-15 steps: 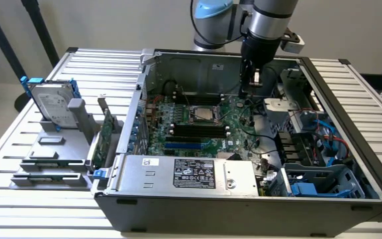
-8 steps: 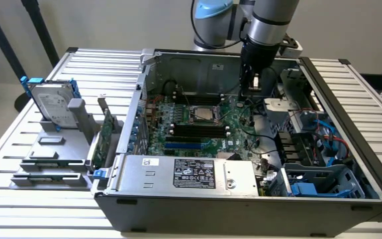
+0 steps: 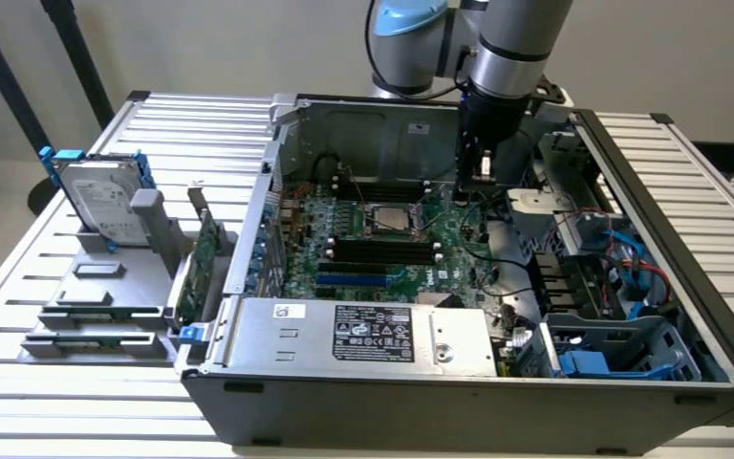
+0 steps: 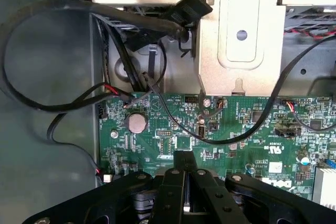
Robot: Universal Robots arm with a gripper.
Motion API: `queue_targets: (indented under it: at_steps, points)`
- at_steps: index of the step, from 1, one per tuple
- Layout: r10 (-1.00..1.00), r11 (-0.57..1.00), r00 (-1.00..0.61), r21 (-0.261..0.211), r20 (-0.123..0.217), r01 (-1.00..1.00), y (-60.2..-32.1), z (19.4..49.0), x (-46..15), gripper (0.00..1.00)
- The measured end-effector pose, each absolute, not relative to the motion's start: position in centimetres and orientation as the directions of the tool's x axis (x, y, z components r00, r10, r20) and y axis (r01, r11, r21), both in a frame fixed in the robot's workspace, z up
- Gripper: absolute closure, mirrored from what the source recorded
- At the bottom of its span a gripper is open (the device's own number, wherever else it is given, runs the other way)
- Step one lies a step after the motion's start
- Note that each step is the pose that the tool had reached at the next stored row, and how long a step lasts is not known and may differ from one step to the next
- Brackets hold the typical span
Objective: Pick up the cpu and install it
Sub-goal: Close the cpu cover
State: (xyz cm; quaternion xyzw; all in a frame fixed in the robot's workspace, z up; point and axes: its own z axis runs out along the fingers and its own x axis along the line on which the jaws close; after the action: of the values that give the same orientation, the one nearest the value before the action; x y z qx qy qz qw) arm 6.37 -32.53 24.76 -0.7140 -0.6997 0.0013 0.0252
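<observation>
Looks like a robotics lab: open desktop computer case [image 3: 469, 411] lying on a slatted aluminium workbench [image 3: 686, 163], grey fixtures [image 3: 99, 316] beside the case holding a hard drive [image 3: 97, 201] and a green circuit card [image 3: 202, 263], robot arm [image 3: 514, 48] above the case.

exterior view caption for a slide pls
Shut hand hangs inside the open computer case, beside the cpu on the motherboard

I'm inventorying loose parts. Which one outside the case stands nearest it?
The green card, upright beside the case wall; the blue-bracketed hard drive stands farther out.
</observation>
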Motion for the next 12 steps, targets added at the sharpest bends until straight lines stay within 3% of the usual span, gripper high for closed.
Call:
queue_targets:
  at_steps: [12]
  points:
    - [0.999,-0.019,0.025,-0.192,0.030,0.981,-32.53,24.68,5.62,0.89]
